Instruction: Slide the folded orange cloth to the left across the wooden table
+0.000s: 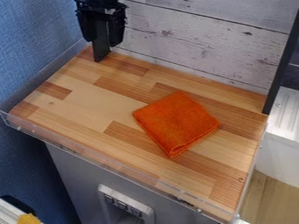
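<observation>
gripper (101, 51) hangs over the far left corner of the wooden surface (88, 107), near the whitish plank wall (192, 37); whether it is spread or pressed together, i cannot tell. well apart from it, a folded orange cloth (176, 123) lies flat, right of the middle of the surface, behind the clear front rim (108, 162).

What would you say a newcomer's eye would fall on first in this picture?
Most likely the bright orange cloth, folded and lying right of centre on the wooden counter. Next, perhaps, the black gripper, hanging at the upper left near the counter's back corner, against the pale plank wall.
</observation>
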Robot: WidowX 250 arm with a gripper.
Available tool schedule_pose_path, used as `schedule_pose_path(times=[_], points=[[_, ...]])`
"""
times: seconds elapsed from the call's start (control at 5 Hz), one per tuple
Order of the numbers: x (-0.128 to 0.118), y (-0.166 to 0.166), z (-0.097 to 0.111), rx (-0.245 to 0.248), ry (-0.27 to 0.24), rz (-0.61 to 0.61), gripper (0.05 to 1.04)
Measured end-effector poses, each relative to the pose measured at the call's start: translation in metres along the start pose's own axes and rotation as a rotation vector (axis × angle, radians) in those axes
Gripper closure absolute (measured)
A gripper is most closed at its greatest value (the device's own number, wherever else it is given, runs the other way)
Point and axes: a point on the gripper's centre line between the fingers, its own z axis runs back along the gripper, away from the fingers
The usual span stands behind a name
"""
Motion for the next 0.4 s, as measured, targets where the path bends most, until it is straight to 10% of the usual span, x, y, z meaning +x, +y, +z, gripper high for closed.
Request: schedule_pose_path(times=[0.4], points=[[-0.013, -0.05, -0.01, 0.005, 0.007, 0.087, 0.086]])
